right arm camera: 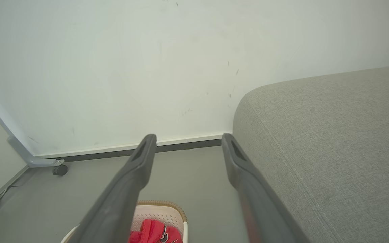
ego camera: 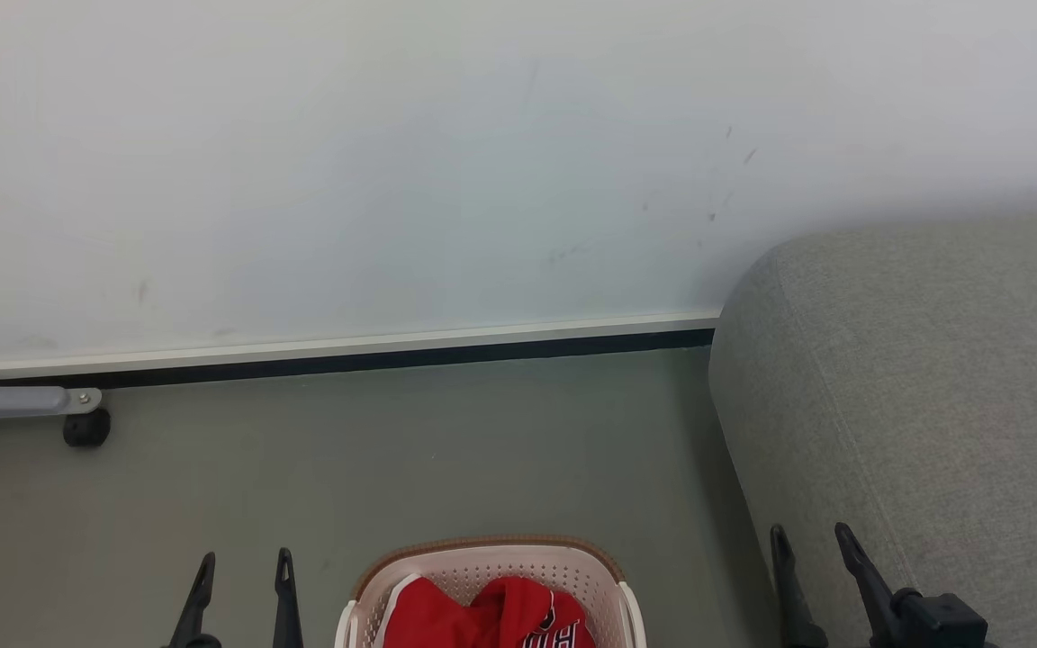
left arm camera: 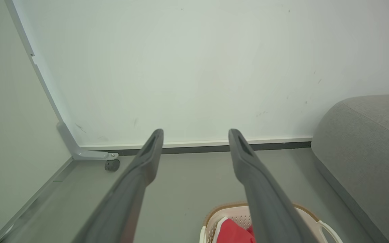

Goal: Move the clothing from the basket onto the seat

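The left end effector and right end effector are hanging released while the soft, light clothing is probably needing a top-fold pinch

One basket, one heap of red clothing, one sofa, and my two grippers: left gripper, right gripper.

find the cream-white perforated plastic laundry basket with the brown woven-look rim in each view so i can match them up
Head view: the cream-white perforated basket sits at bottom centre, cut by the lower edge.
Left wrist view: basket at the bottom edge, right of centre.
Right wrist view: basket at the bottom edge, left of centre.
Shared landmark: the small black caster wheel by the wall, up-left of the basket in every view.
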`<state>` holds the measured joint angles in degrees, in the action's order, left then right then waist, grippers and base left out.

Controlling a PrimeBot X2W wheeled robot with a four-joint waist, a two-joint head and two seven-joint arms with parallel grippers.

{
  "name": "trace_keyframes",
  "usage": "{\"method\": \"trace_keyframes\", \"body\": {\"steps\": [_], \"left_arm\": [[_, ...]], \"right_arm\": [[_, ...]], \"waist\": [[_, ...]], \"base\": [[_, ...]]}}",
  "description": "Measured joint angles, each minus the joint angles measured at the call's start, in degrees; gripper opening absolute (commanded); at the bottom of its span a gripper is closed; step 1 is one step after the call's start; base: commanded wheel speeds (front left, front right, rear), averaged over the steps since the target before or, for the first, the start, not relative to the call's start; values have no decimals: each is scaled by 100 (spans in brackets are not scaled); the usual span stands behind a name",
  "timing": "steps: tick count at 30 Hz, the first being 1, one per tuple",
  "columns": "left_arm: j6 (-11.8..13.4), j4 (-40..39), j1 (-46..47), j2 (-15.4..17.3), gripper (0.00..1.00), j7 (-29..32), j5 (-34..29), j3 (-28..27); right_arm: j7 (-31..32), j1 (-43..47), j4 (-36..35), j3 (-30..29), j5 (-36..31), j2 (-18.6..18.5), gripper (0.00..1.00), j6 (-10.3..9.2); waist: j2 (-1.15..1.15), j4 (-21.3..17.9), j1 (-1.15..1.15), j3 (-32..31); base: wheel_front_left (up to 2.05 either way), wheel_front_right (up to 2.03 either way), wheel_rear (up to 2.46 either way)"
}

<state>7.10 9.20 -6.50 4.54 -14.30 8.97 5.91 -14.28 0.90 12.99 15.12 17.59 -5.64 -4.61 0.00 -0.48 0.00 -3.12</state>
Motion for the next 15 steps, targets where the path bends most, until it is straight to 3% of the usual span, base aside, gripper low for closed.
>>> {"method": "trace_keyframes", "body": {"steps": [15], "left_arm": [[-5,70,0,-33,100,0,10,-12]], "right_arm": [[0,10,12,-52,-33,10,100,16]], "waist": [[0,-4,0,5]], "base": [[0,0,0]]}}
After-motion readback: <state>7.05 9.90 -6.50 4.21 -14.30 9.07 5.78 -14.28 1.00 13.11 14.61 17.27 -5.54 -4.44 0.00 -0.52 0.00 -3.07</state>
